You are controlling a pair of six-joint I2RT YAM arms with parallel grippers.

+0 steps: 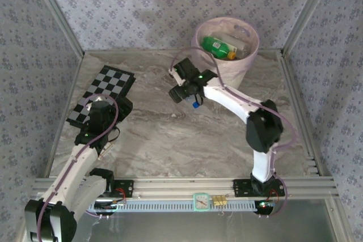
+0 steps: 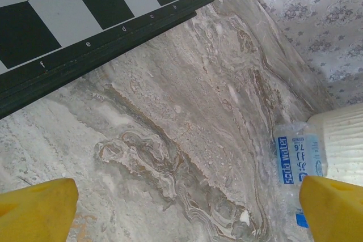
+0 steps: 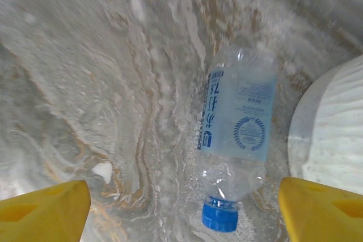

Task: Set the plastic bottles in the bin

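Bottle (image 3: 235,134) lies clear, blue-labelled, blue-capped, beside white bin (image 3: 334,134).

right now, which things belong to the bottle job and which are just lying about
Job: clear blue-label bottle lying beside the bin; green bottle already inside it.
Lying about: checkered board; small clock on the front rail.

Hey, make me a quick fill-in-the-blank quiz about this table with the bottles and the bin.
1. The clear bottle lying on the table has a ___ cap.
2. The jaws of the right gripper, still above it, stand ___.
3. The one brightly coloured bottle in the bin is ___.
Answers: blue; open; green.
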